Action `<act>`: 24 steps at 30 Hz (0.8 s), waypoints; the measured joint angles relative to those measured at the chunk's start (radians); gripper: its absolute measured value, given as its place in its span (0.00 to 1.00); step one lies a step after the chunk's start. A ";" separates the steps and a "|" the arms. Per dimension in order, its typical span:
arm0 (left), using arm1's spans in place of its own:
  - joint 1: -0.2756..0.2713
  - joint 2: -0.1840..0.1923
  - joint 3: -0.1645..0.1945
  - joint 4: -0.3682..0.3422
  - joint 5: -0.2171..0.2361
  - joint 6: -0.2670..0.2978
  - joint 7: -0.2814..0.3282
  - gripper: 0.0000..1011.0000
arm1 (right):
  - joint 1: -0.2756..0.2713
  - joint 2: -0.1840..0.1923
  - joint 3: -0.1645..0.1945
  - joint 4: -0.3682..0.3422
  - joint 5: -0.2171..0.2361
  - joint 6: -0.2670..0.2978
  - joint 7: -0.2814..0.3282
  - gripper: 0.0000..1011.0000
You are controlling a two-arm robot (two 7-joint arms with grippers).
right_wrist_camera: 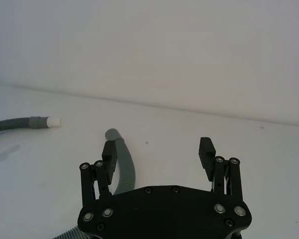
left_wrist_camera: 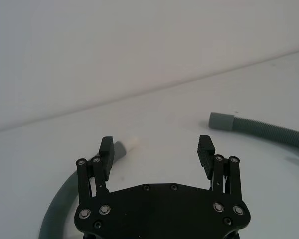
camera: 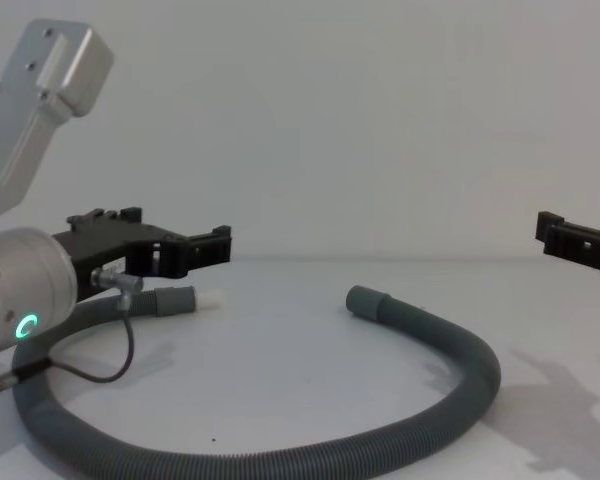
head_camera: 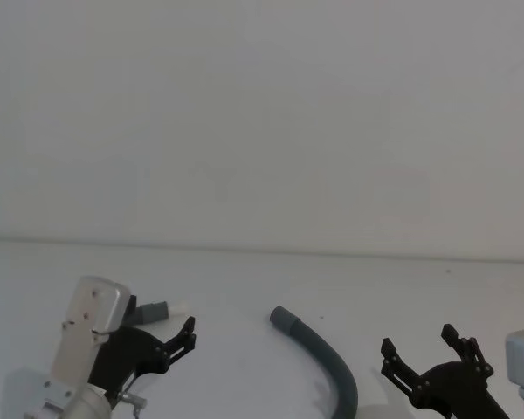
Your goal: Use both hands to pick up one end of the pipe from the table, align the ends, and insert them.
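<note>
1. L gripper (left_wrist_camera: 156, 149): fingers spread, nothing between them. It sits at lower left of the head view and hangs above the table (head_camera: 244, 288) at mid-left of the chest view.
2. The white-tipped cuff (left_wrist_camera: 124, 148) lies flat just past one L finger, off to one side of the gap, not centred in it. In the chest view its long axis runs approx. across the frame, tip toward frame centre.
3. R gripper (right_wrist_camera: 157, 147): also spread and empty, raised at the right edge of the chest view.
4. The plain hollow cuff (right_wrist_camera: 113, 134) lies ahead of the R gripper, by one finger. In the head view its mouth faces upper left. In the chest view it is mid-frame, well apart from R.
5. Judgement: L is nearer its end. L takes the white tip, R the plain cuff. Each likely needs a side shift, then a drop.
6. The chest view gives the height gaps and the pipe (camera: 460, 400) as one U-loop along the frame bottom. The head view gives cuff spacing in plan, w/ the loop cut at the bottom edge.
</note>
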 joint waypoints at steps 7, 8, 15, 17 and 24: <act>0.030 -0.006 -0.030 -0.042 -0.007 0.069 0.046 0.99 | 0.000 0.000 0.000 0.000 0.000 0.000 0.000 0.99; 0.034 -0.006 -0.036 -0.052 -0.007 0.088 0.055 0.99 | 0.000 0.000 0.000 0.000 0.000 0.000 0.000 0.99; 0.046 0.000 -0.062 -0.090 -0.012 0.173 0.083 0.99 | 0.000 0.000 0.000 0.000 0.000 0.000 0.000 0.99; 0.047 0.002 -0.071 -0.099 -0.014 0.200 0.090 0.99 | 0.000 0.000 0.000 0.000 0.000 0.000 0.000 0.99; 0.050 0.005 -0.097 -0.117 -0.026 0.271 0.104 0.99 | 0.000 0.000 0.000 0.000 0.000 0.000 0.000 0.99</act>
